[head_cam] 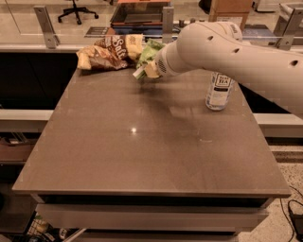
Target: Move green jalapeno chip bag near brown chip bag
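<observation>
The brown chip bag [108,51] lies at the table's far left edge, dark brown with cream ends and white lettering. The light green jalapeno chip bag [149,50] is right beside it on its right, touching or nearly touching. My gripper [145,71] is at the end of the white arm [227,52], which reaches in from the right. It is opening at the green bag's lower pale end, just above the table. Most of the gripper is hidden behind the wrist.
A white-labelled tea can [218,90] stands upright at the table's right side, under the arm. The brown tabletop [142,151] stretches toward me. Behind the table are a rail with metal posts [43,21] and an office chair [75,8].
</observation>
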